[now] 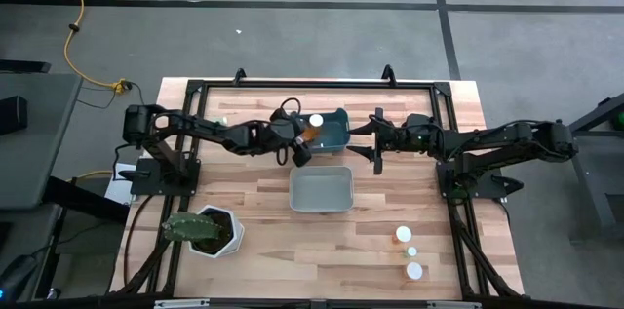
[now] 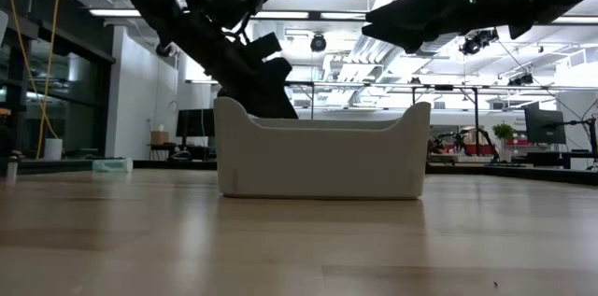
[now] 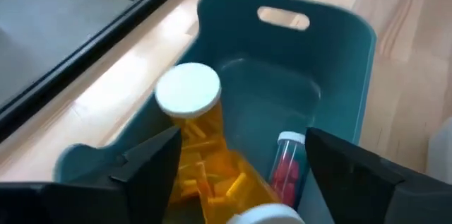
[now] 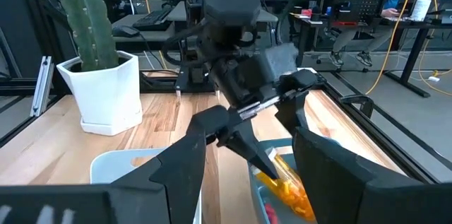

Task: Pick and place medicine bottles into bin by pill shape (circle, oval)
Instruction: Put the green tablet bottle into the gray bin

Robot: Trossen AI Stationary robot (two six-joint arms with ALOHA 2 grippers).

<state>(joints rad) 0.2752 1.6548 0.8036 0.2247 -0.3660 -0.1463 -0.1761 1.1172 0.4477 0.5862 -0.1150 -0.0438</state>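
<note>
The left gripper [image 1: 300, 143] hangs over the teal bin [image 1: 341, 135], fingers spread, and an orange pill bottle [image 3: 201, 160] with a white cap lies between them, tilted into the bin beside a smaller bottle of red pills [image 3: 286, 167] already inside. This looks like the release step of a placement; whether the fingers touch the bottle cannot be told. The right gripper [image 1: 376, 141] waits with parted fingers just past the bin's far side. Next, lift the left gripper clear and head for the three bottles [image 1: 409, 251] well away
</note>
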